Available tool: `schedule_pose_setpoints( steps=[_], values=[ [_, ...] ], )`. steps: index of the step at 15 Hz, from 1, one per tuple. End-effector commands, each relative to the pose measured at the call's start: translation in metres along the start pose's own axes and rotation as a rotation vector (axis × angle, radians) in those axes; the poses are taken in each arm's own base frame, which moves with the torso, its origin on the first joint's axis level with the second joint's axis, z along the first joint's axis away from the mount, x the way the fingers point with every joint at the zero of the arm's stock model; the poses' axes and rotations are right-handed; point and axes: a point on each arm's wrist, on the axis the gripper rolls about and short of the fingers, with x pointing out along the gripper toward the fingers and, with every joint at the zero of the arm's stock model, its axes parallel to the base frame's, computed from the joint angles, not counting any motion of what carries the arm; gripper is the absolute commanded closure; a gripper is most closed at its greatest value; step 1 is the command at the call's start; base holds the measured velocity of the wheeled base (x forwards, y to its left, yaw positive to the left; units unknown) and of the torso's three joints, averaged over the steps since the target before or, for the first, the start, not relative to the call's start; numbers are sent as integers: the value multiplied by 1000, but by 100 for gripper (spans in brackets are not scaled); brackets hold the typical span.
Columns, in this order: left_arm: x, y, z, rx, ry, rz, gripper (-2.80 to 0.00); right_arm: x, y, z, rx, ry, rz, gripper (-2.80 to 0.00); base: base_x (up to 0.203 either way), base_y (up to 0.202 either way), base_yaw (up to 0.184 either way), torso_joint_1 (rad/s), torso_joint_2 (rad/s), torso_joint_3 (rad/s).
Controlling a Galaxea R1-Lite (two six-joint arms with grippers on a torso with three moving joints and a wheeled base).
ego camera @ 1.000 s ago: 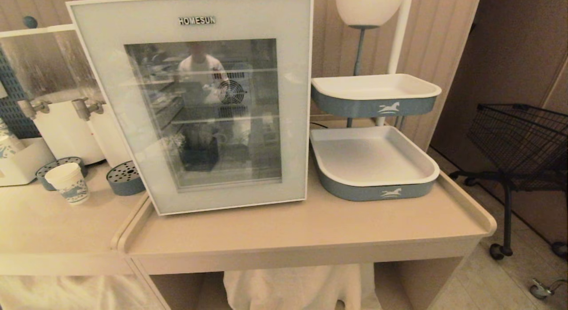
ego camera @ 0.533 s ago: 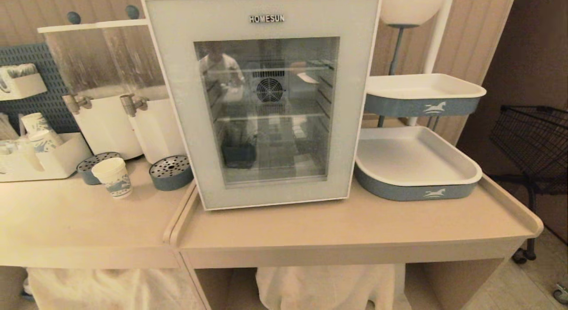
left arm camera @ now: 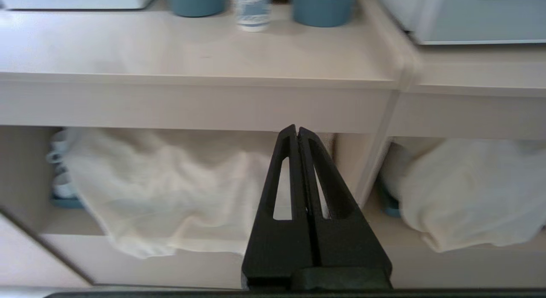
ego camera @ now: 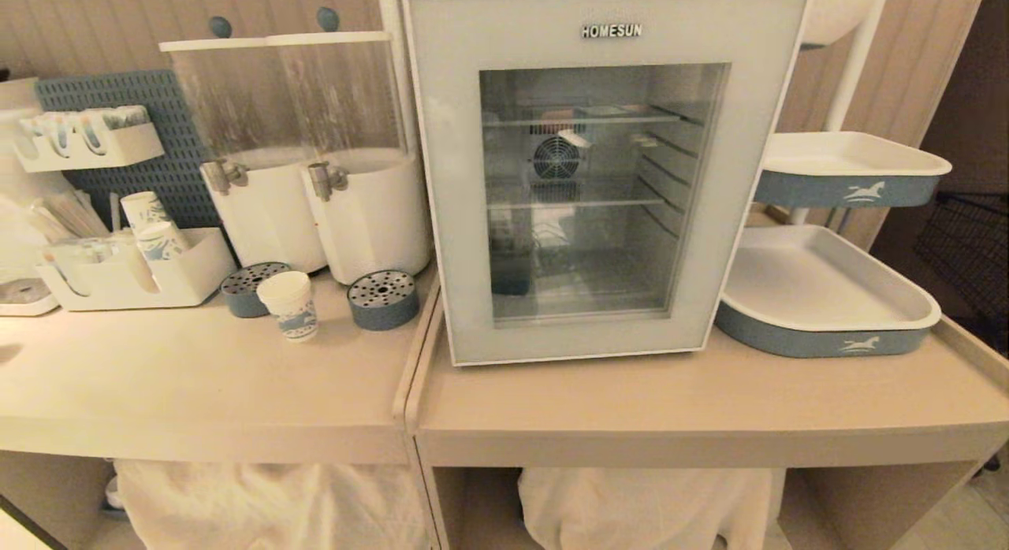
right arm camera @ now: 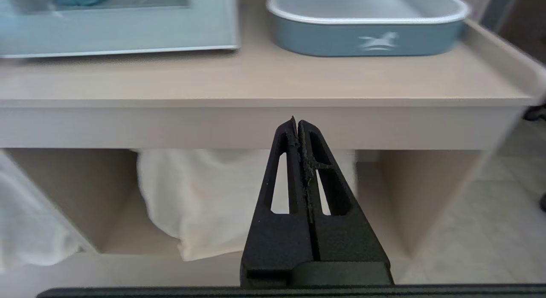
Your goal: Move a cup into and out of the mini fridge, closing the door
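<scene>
Everything has slid rightward in the head view: the camera swung left, nothing on the desk [ego camera: 236, 392] moved. Mini fridge [ego camera: 599, 172] stands door [ego camera: 449, 187] closed; cup [ego camera: 290, 304] sits beside the dispensers [ego camera: 315, 148]. Centre on the cup before reaching. Only wrist views show left claw [left arm camera: 297, 131] and right claw [right arm camera: 296, 123], both pressed together, below desk level.

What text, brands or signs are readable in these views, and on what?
"HOMESUN": top edge of the fridge door.
No words, only a white horse logo: front of the upper tray and of the lower tray.
Blue print on the cup: a pattern, too small to read as text.
Nothing readable on the dispensers.
</scene>
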Motion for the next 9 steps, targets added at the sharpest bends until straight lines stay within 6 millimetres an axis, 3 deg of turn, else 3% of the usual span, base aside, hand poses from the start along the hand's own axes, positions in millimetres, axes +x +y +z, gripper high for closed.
schedule_pose_setpoints(
  steps=[1, 6, 9],
  values=[
    [0, 0, 0, -1, 2, 1, 0, 0, 0, 0, 0, 1, 0, 0, 0, 194, 9, 5, -2, 2],
    [0, 0, 0, -1, 1, 1, 0, 0, 0, 0, 1, -2, -1, 0, -3, 199, 7, 3, 3, 1],
    [0, 0, 0, -1, 2, 1, 0, 0, 0, 0, 1, -1, -1, 0, -89, 146, 3, 2, 1, 1]
  ],
)
